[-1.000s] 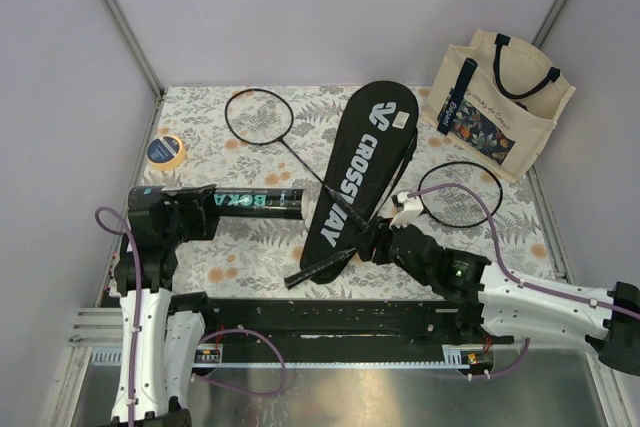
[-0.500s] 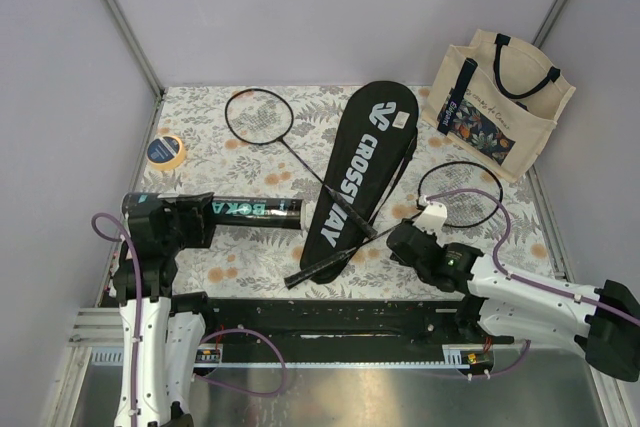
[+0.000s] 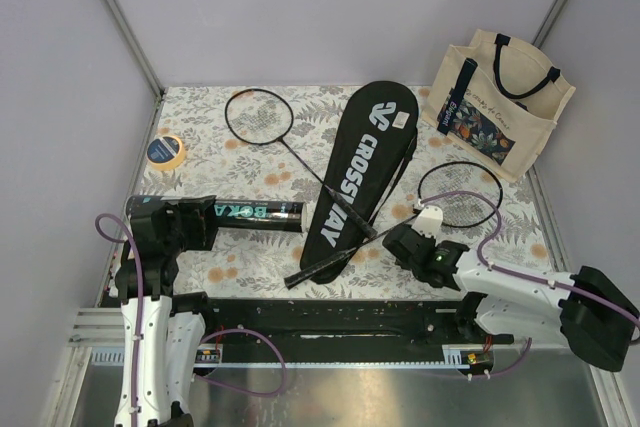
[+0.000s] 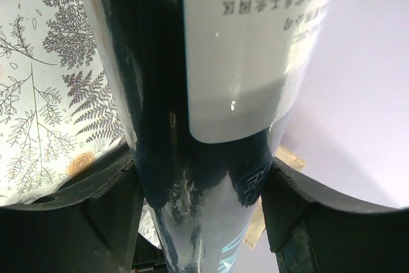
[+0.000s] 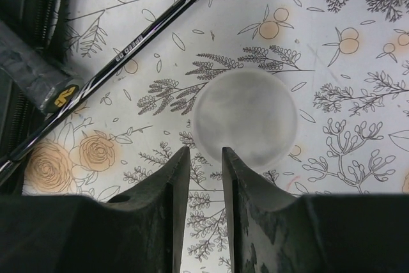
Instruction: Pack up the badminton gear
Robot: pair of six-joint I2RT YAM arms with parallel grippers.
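My left gripper (image 3: 205,217) is shut on the left end of the black tube with teal lettering (image 3: 255,211), held level over the table; the tube fills the left wrist view (image 4: 192,94) between the fingers (image 4: 96,215). The black CROSSWAY bag (image 3: 362,162) lies in the middle. One racket (image 3: 258,115) lies to its left, its shaft crossing the bag. The other racket (image 3: 460,194) lies to the right, its handle (image 3: 305,275) by the bag's near end. My right gripper (image 3: 394,239) hovers beside that shaft (image 5: 128,48), jaws a narrow gap apart and empty (image 5: 204,153). No shuttlecock shows.
A round translucent disc (image 5: 246,119) lies on the floral cloth just past my right fingertips. A cream tote bag (image 3: 500,97) stands at the back right. A yellow-rimmed tape roll (image 3: 165,151) lies at the far left. Grey walls close the table on three sides.
My right gripper has drawn back to the right, off the near racket's shaft. My left gripper with the tube has shifted slightly toward the near edge.
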